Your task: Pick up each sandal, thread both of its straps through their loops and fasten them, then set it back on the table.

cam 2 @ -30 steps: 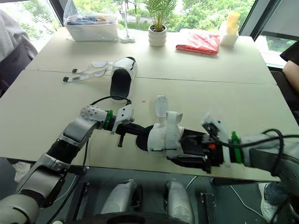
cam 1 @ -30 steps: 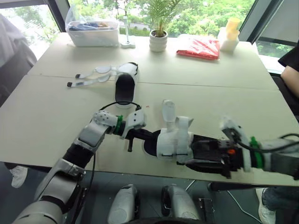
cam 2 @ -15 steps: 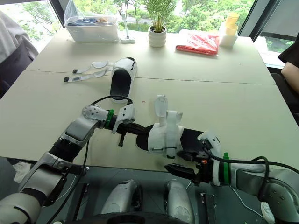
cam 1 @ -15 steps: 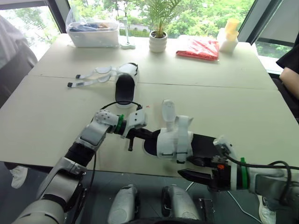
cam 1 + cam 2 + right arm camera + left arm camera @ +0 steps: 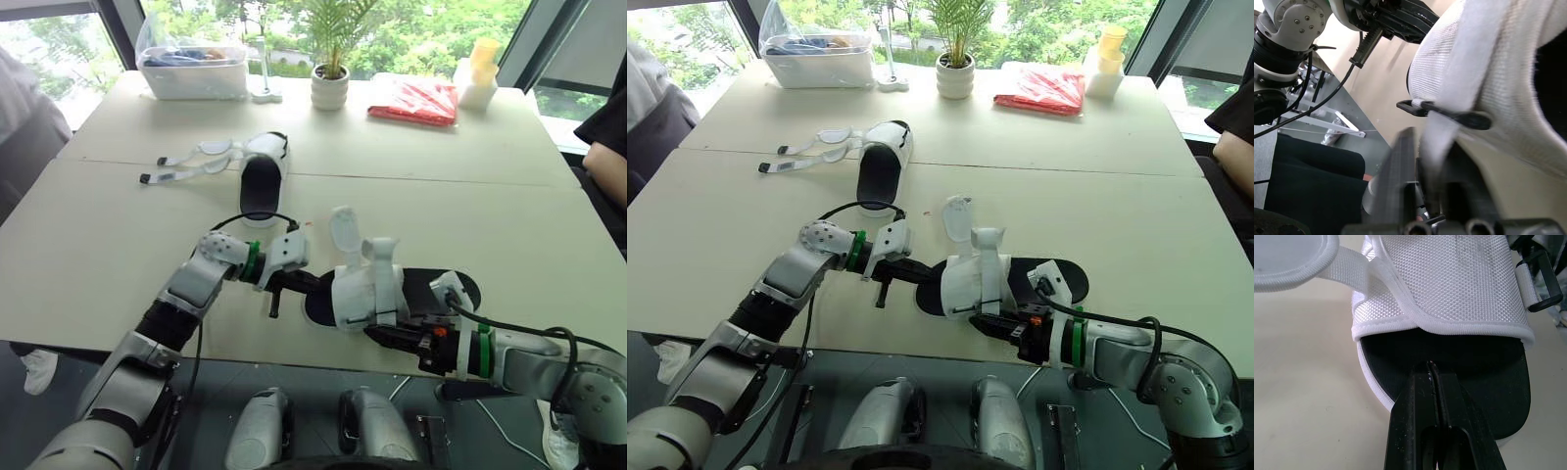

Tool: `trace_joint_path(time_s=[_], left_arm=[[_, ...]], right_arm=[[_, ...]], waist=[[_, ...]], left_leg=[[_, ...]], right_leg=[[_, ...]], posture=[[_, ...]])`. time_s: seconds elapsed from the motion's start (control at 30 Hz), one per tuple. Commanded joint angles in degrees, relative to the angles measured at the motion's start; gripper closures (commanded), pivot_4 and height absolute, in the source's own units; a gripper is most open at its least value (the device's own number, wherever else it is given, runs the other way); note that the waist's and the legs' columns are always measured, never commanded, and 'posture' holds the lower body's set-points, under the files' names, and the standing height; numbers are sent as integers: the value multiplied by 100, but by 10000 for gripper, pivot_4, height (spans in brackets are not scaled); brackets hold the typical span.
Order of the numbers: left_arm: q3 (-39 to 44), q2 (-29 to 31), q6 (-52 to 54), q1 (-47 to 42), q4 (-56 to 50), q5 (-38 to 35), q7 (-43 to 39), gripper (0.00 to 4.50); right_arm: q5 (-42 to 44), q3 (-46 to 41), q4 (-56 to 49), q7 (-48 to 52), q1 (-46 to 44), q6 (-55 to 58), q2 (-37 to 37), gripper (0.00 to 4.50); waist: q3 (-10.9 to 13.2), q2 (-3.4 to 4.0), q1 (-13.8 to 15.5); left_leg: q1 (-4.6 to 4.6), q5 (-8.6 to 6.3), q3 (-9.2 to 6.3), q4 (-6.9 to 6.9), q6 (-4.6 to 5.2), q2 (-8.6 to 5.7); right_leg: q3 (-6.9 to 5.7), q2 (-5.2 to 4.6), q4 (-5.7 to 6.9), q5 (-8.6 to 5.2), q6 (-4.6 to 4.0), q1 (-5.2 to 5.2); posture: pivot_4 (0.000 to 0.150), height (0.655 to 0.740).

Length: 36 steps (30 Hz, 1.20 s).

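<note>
— What do we get from the head camera?
— We see the near sandal (image 5: 367,289) lying sole-down on the surface (image 5: 470,206), close to its front edge, with one white flap (image 5: 345,227) standing upright. The left claw (image 5: 313,287) is at the toe end. The right claw (image 5: 380,331) is just beside the sandal's near side, at the front edge of the surface.
— And the other one?
— We see the far sandal (image 5: 260,176) well apart from it, further back on the surface, its loose straps (image 5: 191,164) spread out flat towards the robot's left. Along the far side stand a potted plant (image 5: 331,83), a clear box (image 5: 194,69) and a red packet (image 5: 416,101).
— What do we make of the left wrist camera?
— We see the left claw's fingers (image 5: 1415,406) pressed together with nothing between them. Their tips rest on the black insole (image 5: 1484,357), just under the edge of the white mesh upper (image 5: 1449,284).
— And the right wrist camera?
— There we see a white strap (image 5: 1437,139) running down from a black loop (image 5: 1449,115) on the sandal's side and passing between the right claw's fingers (image 5: 1400,171). We read that claw as pinching the strap
</note>
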Motion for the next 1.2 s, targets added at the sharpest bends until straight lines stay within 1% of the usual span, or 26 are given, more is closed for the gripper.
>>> trace_joint_path(time_s=[0.03,0.17,0.23,0.33,0.43,0.57,0.7,0.83,0.87,0.9,0.93,1.0,1.1,1.2], left_arm=[[-79,30,49,62,-47,114,18,45000],[-104,-11,33,27,0,127,27,45000],[-139,-64,8,5,49,157,45,45000],[-167,-110,-26,-4,87,204,50,45000],[-186,-150,-40,-20,122,219,1,45000],[-233,-198,-180,-75,256,288,-83,45000],[-228,-274,-292,-179,452,330,-123,45000],[-234,-332,-359,-242,559,341,-164,45000],[-245,-338,-382,-246,568,342,-181,45000],[-255,-341,-404,-245,573,347,-195,45000],[-261,-344,-425,-239,578,354,-200,45000],[-263,-342,-449,-227,573,362,-202,45000],[-249,-341,-450,-213,555,368,-202,45000],[-217,-322,-403,-162,474,361,-158,45000]], right_arm=[[36,-68,-286,254,182,-93,-247,44622],[-274,-18,-573,606,577,-262,-633,44622],[-530,-38,-827,845,958,-427,-839,44622],[-750,-76,-1003,1047,1350,-671,-964,44622],[-907,-277,-1431,1277,2067,-931,-1032,44622],[-777,-912,-2333,1635,3142,-1313,-1082,44622],[-522,-1340,-2645,1927,3567,-1723,-1246,44622],[-257,-1665,-2662,2087,3665,-2123,-1515,44622],[27,-1831,-2637,2013,3532,-2156,-1576,44622],[410,-1964,-2500,1893,3218,-2225,-1689,44622],[833,-2017,-2235,1751,2751,-2271,-1864,44622],[1435,-1706,-1455,1314,1561,-2217,-2194,44622],[1736,-1086,-765,895,414,-1931,-2383,44622],[1673,-149,34,426,-931,-1527,-2169,44622]], waist=[[0,0,1],[0,0,10],[-2,4,22],[-2,3,18],[-4,6,46],[-6,3,25],[-10,-4,26],[-9,-6,29],[-9,-6,31],[-9,-6,29],[-8,-7,16],[-5,-14,-4],[3,-19,28],[2,-17,6]], left_leg=[[0,0,0,0,0,0],[-2,-1,0,0,2,0],[-2,-1,0,0,2,0],[-3,-2,-1,1,3,0],[-1,-2,-1,6,3,0],[-3,-2,-3,4,5,0],[6,-2,-3,8,5,0],[6,-3,-2,9,6,0],[6,-3,-3,8,6,0],[6,-3,-3,8,6,0],[6,-3,-3,8,6,0],[6,-3,-1,15,6,0],[7,-2,-1,18,6,0],[-3,0,-3,5,2,5]], right_leg=[[0,0,0,0,-1,0],[-1,0,-1,2,4,0],[-2,0,-1,2,5,0],[-2,0,-3,1,5,1],[-2,0,-2,3,7,5],[-4,0,-2,4,21,6],[-4,0,-2,4,23,19],[-5,0,-5,3,25,19],[-5,0,-5,3,26,19],[-5,0,-5,3,26,19],[-5,0,-4,3,27,18],[-4,0,-5,4,26,20],[-5,-4,-9,-2,12,22],[-10,-4,-6,-2,12,7]], posture=[[1500,7241],[1500,7241],[1500,7241],[1500,7241],[1500,7241],[1500,7241],[1500,7241],[1500,7241],[1500,7241],[1500,7241],[1500,7241],[1500,7241],[1500,7241],[1500,7241]])
